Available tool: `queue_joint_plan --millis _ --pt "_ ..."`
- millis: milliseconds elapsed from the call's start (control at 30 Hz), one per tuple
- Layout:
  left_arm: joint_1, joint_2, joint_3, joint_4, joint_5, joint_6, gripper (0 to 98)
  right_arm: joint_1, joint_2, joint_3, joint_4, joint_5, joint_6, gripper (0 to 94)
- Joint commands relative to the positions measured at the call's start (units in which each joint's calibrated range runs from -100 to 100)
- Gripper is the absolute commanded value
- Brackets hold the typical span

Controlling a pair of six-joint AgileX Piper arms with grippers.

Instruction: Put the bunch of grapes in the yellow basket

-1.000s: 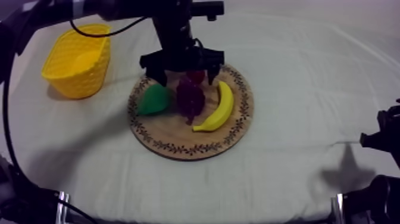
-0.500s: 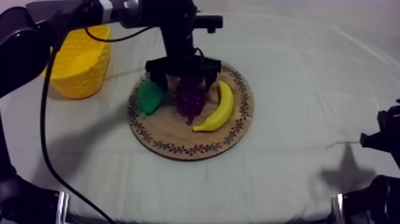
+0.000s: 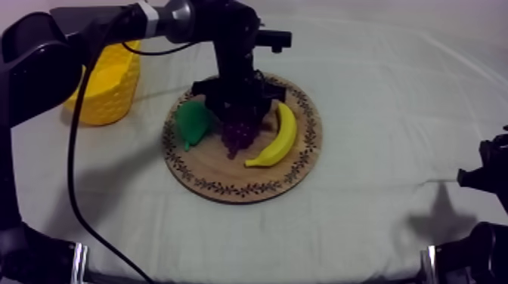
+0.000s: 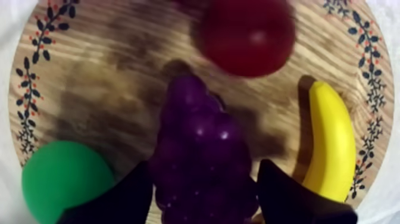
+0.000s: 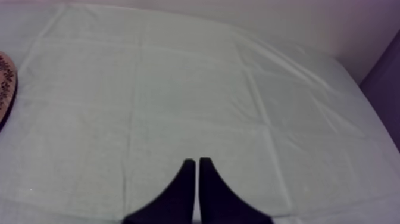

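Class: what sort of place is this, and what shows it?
Likely a robot test bench: cloth-covered table, toy bunch of grapes and banana on a wooden board, left gripper over the grapes.

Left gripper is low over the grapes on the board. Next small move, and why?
Probably close the left gripper on the bunch of grapes. Its fingers stand apart, one at each side of the bunch, which lies on the wooden board between the pear and the banana. Lifting should wait for a firm grip.
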Motion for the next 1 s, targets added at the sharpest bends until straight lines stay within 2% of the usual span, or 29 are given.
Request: queue_joint_plan --millis 0,133,467,967 --pt "0.01 0.4 -0.15 0.0 0.46 -0.02 48.0 0.0 -0.02 -0.05 -0.01 -0.03 -0.01 0.3" --pt "0.3 0.43 -0.65 -0.01 0.72 -0.09 45.2 0.0 -0.02 -0.05 -0.01 -0.03 -0.01 0.3" --pt "0.99 -7.74 3.1 -0.67 -0.04 -0.85 46.1 0.0 -0.02 -0.05 -0.01 -0.03 -0.01 0.3" --pt "0.61 -26.39 -0.83 -0.78 8.14 -2.91 47.1 0.0 -0.02 -0.05 -0.01 -0.03 -0.01 0.3"
